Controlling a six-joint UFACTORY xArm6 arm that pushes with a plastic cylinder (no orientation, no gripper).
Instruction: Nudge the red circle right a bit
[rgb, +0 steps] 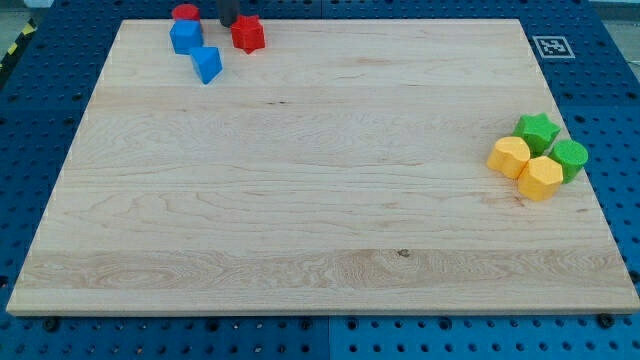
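The red circle (185, 13) sits at the board's top edge, upper left in the view, touching a blue block (186, 38) just below it. A second blue block (207, 64) lies a little lower and to the right. A red star-like block (247, 33) is to the right of them. My tip (228, 24) is at the top edge between the red circle and the red star-like block, close to the star's left side and apart from the circle. Only the rod's short lower end shows.
At the view's right edge a green star (537, 130), a green circle (570, 158) and two yellow blocks (510, 156) (541, 178) are clustered together. A black-and-white marker (551, 46) is at the board's top right corner.
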